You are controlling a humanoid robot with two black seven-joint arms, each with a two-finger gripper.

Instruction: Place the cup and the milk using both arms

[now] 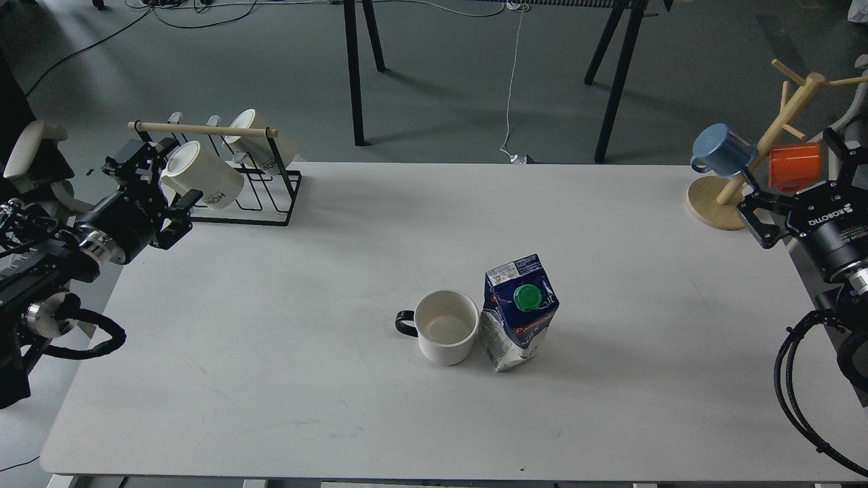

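Two task items mid-counter (271, 305), upright: cup (447, 335) w/ black handle pointing left, milk (518, 312) just beside on its right, prob. touching. Left claw (160, 192) parked at far-left edge by mug rack (224, 169), fingers spread, holding nothing; right claw (786, 196) at far-right by mug tree (759, 163), apparently wide too, empty. Both well apart from items. Cup side nearer left arm, milk nearer right. Arms low, reaching inward-forward.
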